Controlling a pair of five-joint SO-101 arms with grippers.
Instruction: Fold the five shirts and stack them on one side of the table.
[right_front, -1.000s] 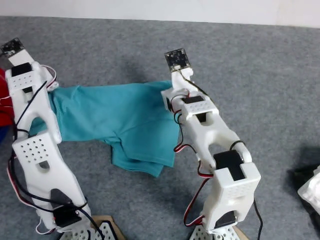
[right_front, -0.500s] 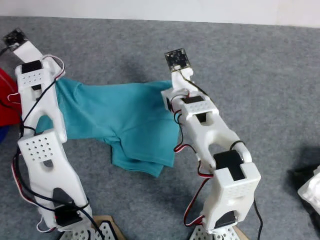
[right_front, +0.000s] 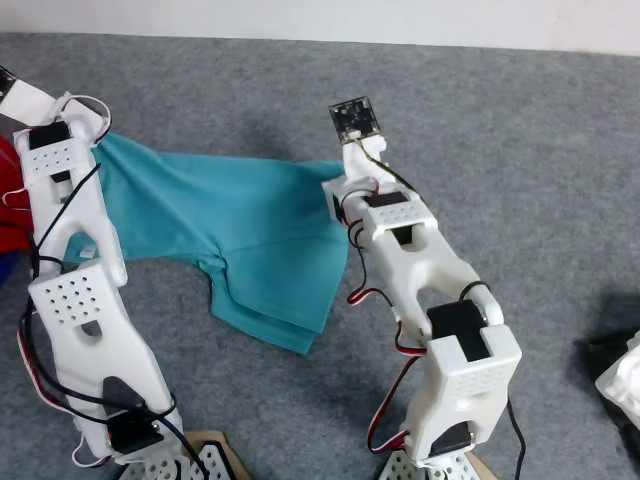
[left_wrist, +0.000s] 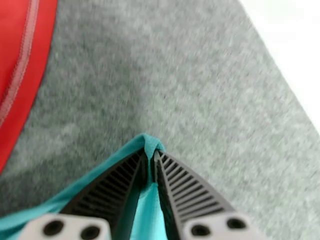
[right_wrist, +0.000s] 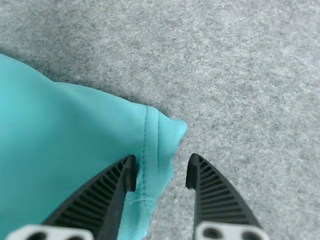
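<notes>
Dragging outward, the left gripper (left_wrist: 151, 155) has pulled its corner of the teal shirt (right_front: 230, 225) farther from the right gripper (right_wrist: 160, 170), stretching the cloth flatter on the table (right_front: 520, 150). Left jaws are clamped tight on that corner; the right ones stand parted about halfway, empty, straddling the opposite hem corner. Spreading seems under way, so next the left jaws should let go of their corner.
</notes>
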